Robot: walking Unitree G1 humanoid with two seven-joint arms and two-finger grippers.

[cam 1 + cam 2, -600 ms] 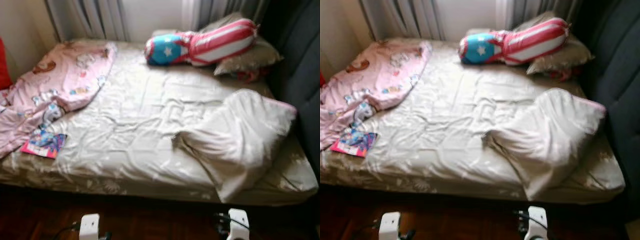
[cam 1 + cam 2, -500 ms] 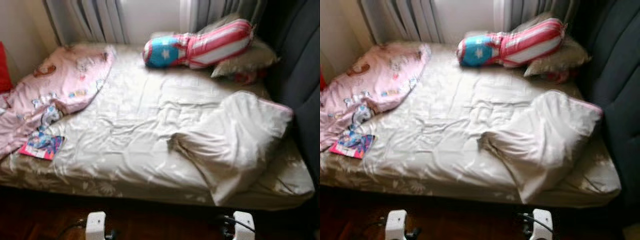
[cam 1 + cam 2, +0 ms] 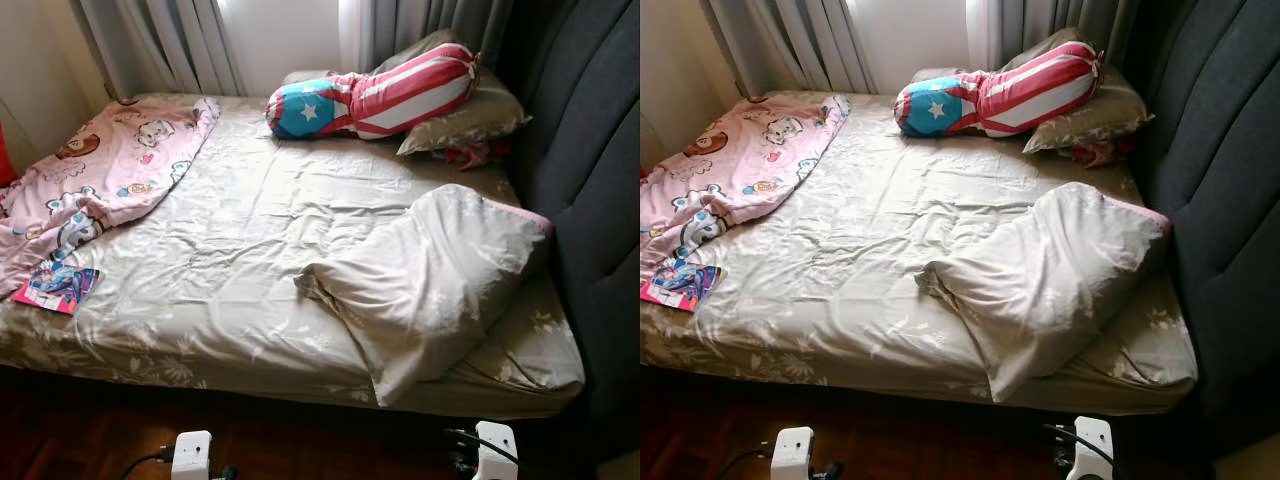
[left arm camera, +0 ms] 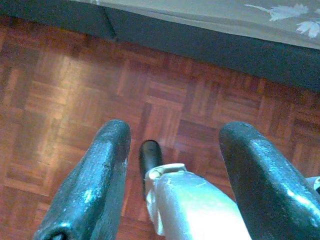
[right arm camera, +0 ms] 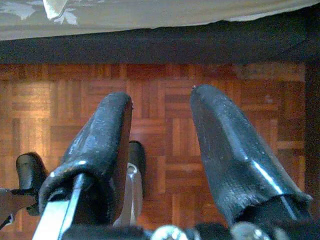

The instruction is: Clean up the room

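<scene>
Two grippers hang low at the robot's sides over the parquet floor [image 4: 60, 100], both empty: the left gripper [image 4: 175, 150] with fingers spread, the right gripper [image 5: 160, 135] likewise parted. Just ahead runs the near edge of the bed [image 3: 200, 290]. The crumpled pillow [image 3: 430, 280] lies ahead and to the right, its long axis slanting from the near edge up toward the dark headboard [image 3: 590, 170], so the right arm looks nearer. A pink blanket [image 3: 100, 170] and a small book [image 3: 55, 287] sit far left. Mid-mattress is open room.
</scene>
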